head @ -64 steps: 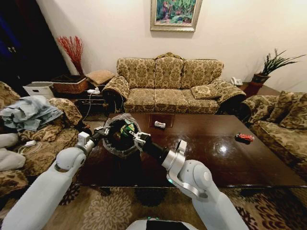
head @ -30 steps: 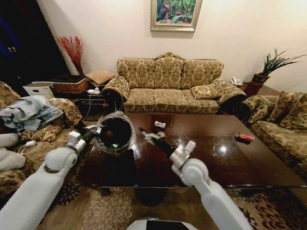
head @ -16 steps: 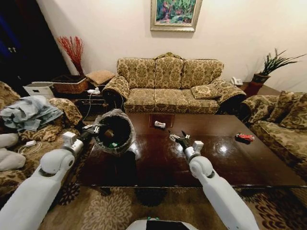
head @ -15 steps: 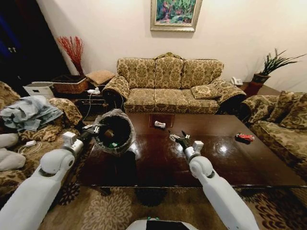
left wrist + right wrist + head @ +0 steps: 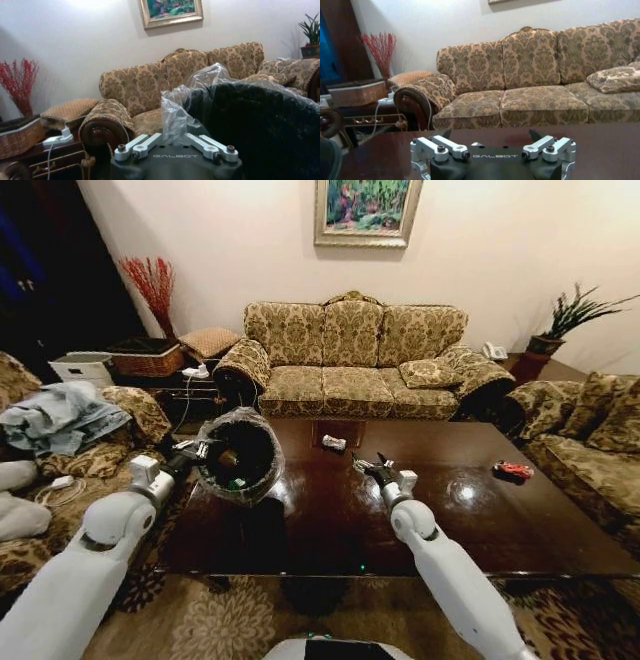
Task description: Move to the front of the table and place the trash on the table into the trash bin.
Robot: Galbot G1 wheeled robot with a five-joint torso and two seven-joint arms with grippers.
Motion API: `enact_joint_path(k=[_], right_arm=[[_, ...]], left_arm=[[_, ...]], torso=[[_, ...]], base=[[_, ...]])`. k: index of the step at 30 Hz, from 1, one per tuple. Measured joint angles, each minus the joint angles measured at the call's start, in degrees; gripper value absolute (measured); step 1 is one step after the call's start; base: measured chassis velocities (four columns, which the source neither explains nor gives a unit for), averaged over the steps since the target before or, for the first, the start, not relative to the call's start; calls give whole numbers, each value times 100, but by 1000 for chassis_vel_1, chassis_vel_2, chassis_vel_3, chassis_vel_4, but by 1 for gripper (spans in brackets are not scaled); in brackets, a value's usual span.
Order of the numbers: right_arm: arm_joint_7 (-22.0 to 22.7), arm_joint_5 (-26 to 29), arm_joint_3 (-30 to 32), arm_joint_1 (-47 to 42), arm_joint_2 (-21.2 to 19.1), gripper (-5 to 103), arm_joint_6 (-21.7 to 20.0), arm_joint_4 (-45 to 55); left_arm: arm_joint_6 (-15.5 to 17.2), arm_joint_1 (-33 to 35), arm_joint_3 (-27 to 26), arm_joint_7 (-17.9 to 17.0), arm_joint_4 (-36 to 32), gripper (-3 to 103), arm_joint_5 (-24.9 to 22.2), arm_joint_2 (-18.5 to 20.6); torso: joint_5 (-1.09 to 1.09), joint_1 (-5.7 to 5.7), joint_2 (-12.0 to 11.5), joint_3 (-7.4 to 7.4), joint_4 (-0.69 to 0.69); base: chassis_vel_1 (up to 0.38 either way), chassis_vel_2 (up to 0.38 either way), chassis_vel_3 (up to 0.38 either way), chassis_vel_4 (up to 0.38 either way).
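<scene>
Broadly, a living room spreads beyond both grippers: a patterned three-seat sofa (image 5: 352,360) stands against the white wall on the far side of the table (image 5: 470,515), with a framed painting (image 5: 364,210) above it. More patterned seating flanks the table on either side, and a potted plant (image 5: 560,325) stands in the far corner on the right-arm side. Out past the left gripper (image 5: 193,451) are a woven basket (image 5: 143,357) and red dried stems (image 5: 150,285) on a dark side table.

The table's glossy dark brown top reflects the ceiling light just beyond the right gripper (image 5: 368,467). Its far edge nearly meets the sofa.

The left arm reaches forward at the table's left end, its gripper clamped on the rim of the trash bin (image 5: 240,459), which is lifted and tipped so the dark mouth faces the robot. The left wrist view shows the crinkled clear liner (image 5: 180,108) pinched between the fingers. Small green and tan pieces lie inside the bin.

The right arm stretches forward over the middle of the tabletop, its gripper spread apart with nothing between the fingers, hovering above the wood.

A white crumpled scrap (image 5: 333,442) lies on the table just beyond the right gripper, toward the sofa. A red piece (image 5: 513,470) lies well off to that gripper's right, near the table's right end.
</scene>
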Motion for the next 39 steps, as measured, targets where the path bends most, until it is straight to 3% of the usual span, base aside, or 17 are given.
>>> enact_joint_path(k=[7,10,12,13,14,21,28,32,39], right_arm=[[-502,-394,12,348,100,100,20,-531],[-1525,-1000,234,707,149,100,-414,-985],[-1678,-1028,242,784,143,100,-541,-1041],[-2004,-1027,165,1072,90,100,-859,-1278],[-2154,-1065,116,1193,65,100,-883,-1429],[-3044,-1733,-289,2129,130,100,-480,-2929],[-3152,-2067,-488,2797,704,100,-352,-4080],[-3243,-2417,-451,3287,1380,100,-128,-5009],[-3217,-2566,-312,3558,1740,100,-11,-5823]], left_arm=[[3,-3,21,3,4,3,0,5],[18,34,12,1,-16,3,3,5],[22,46,5,1,-27,3,3,5],[26,76,-21,2,-53,3,3,5],[27,83,-27,2,-61,3,3,5],[59,43,124,-1,-68,3,24,3],[87,77,159,-14,-67,3,37,14],[146,155,99,-28,-103,3,43,69],[161,230,-21,-47,-117,3,1,142]], torso=[[1,6,-1,3,-3],[-1,11,-3,5,-1],[-1,11,-3,5,-1],[-1,9,-3,4,-2],[-1,7,-3,3,-3],[-2,-6,2,-2,0],[0,7,-2,4,-2],[-2,2,-1,1,1],[-2,2,-1,1,-1]], base=[[-210,211,209,-219],[-105,116,95,-102],[-48,60,64,-39],[0,0,0,0],[0,0,0,0],[29,-18,-9,25],[0,0,0,0],[0,0,0,0],[0,0,0,0]])
